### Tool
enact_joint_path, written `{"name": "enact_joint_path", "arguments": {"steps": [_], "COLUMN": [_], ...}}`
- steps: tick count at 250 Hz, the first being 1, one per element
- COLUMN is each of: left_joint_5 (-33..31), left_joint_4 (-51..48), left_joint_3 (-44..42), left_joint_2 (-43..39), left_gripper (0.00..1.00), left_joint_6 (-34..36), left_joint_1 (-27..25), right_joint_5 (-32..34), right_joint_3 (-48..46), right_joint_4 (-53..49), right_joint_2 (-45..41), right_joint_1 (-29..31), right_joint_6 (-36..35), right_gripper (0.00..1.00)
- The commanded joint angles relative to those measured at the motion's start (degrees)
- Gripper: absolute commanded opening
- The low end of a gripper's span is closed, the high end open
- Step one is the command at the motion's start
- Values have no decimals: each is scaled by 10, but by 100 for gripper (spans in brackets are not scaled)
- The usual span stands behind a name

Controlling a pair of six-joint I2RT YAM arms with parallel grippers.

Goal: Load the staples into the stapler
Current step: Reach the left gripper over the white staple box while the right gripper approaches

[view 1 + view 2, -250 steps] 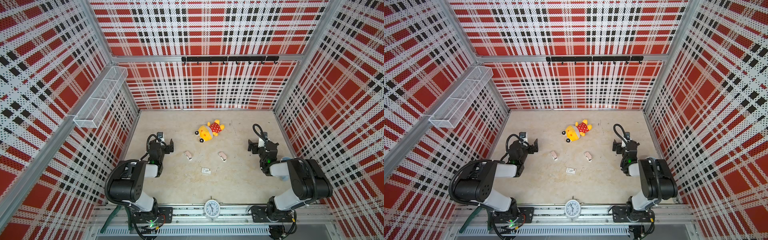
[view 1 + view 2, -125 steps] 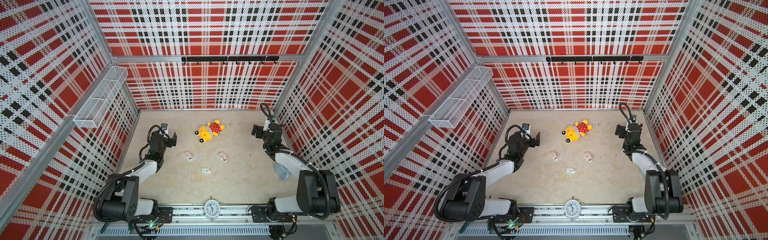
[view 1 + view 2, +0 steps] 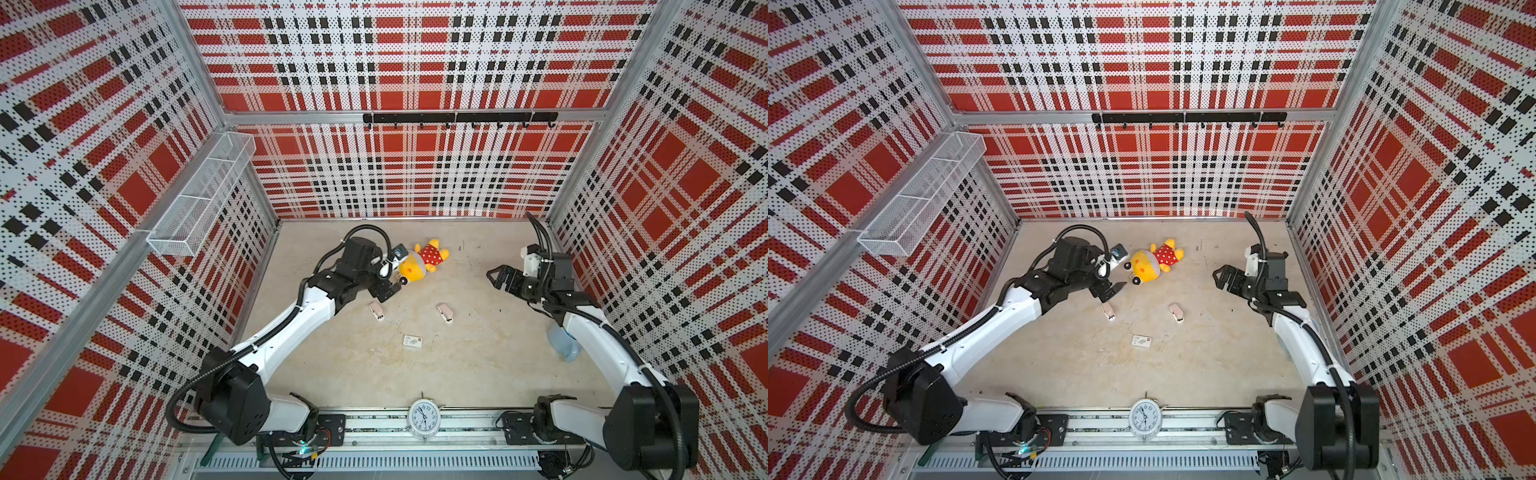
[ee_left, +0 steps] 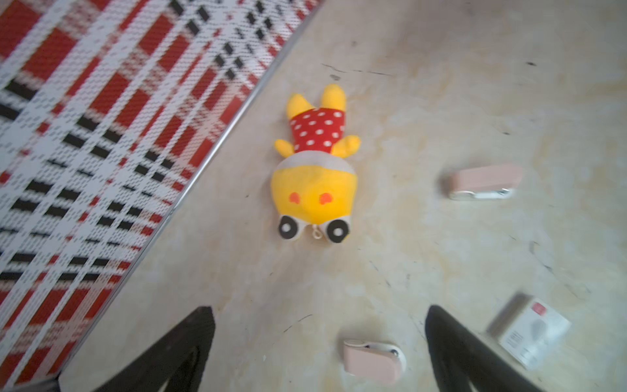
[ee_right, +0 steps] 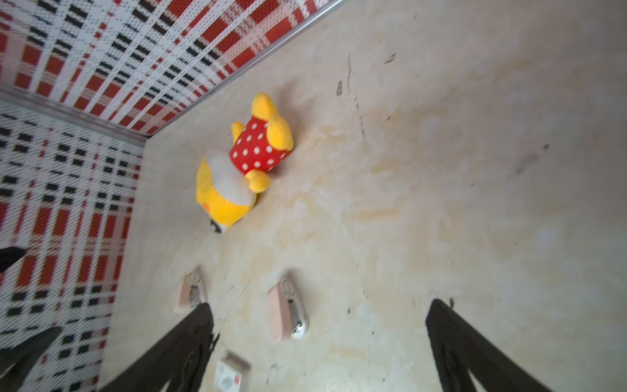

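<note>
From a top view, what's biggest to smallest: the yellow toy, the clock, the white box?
1. Yellow toy, largest.
2. Clock, a bit smaller.
3. White box, smallest by far.

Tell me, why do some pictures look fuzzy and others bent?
In both top views: sharp and evenly lit, but the wide lens bows the plaid walls. Left wrist view: soft, with the white box smeared. Right wrist view: likewise blurred, a pink stapler hazy and the plush toy soft-edged.
</note>
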Motion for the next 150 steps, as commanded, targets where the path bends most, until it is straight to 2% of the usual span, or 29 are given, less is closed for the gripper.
{"name": "enact_joint_path", "arguments": {"steps": [1, 37, 69, 92, 125, 150], "left_joint_5": [22, 28, 34, 28, 16, 16], "left_joint_4": [-148, -177, -189, -191, -189, -189], "left_joint_3": [36, 42, 38, 38, 31, 34], "left_joint_2": [45, 93, 127, 146, 163, 184], "left_gripper": [100, 100, 100, 100, 100, 100], "left_joint_6": [85, 120, 141, 153, 172, 159], "left_joint_1": [-55, -101, -113, -111, -111, -116], "right_joint_5": [-115, -179, -219, -256, -266, -271], "right_joint_3": [-26, -77, -130, -176, -205, -209], "right_joint_4": [-55, -80, -51, 11, 31, 39], "right_joint_2": [-28, -71, -116, -132, -126, -102], "right_joint_1": [2, 4, 4, 5, 6, 6], "right_joint_6": [26, 39, 70, 114, 112, 102], "right_gripper": [97, 98, 98, 96, 93, 93]}}
